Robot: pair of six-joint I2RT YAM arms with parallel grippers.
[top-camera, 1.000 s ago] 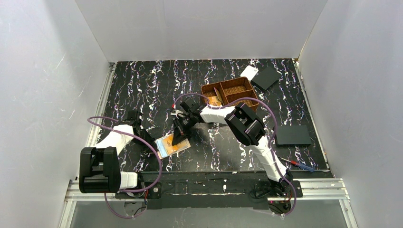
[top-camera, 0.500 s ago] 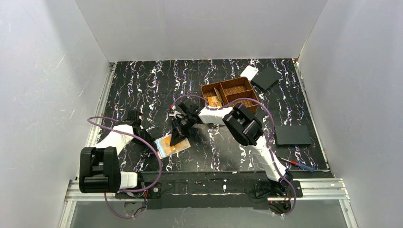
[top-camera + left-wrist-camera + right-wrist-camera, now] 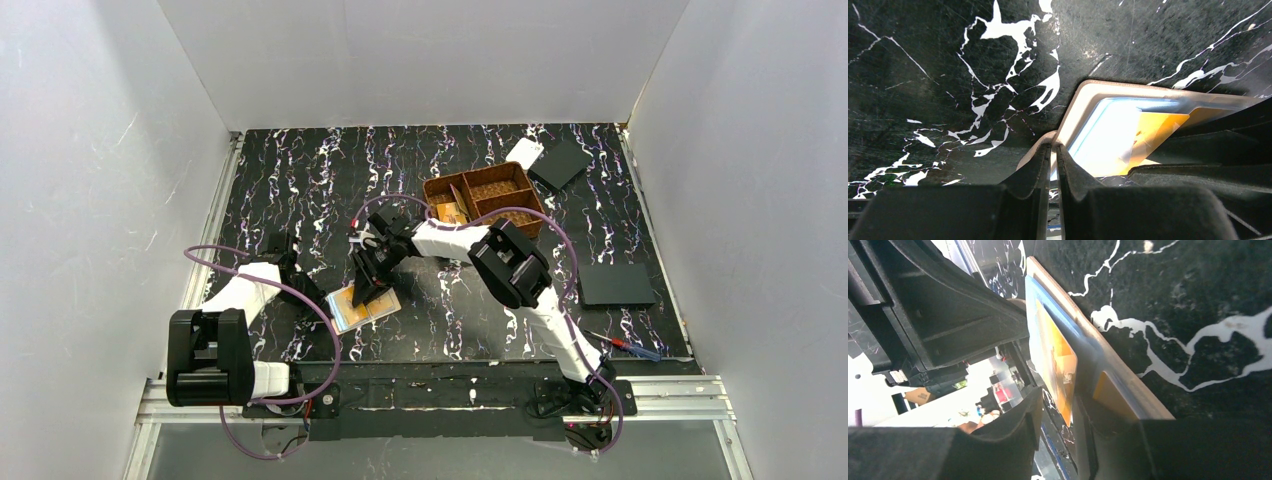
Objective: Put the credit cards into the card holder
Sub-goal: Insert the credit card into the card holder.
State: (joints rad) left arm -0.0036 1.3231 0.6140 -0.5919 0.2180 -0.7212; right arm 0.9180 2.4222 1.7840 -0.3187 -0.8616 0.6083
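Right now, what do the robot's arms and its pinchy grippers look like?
The left arm and right arm have smooth white shells joined by chunky black boxy joints. A thin purple cable loops along each. The left gripper and right gripper each have two flat, matte black fingers.

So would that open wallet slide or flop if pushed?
Probably floppy: the card holder is thin and lies opened flat. It likely slides on the smooth table, though the left gripper pinching its edge should anchor it.
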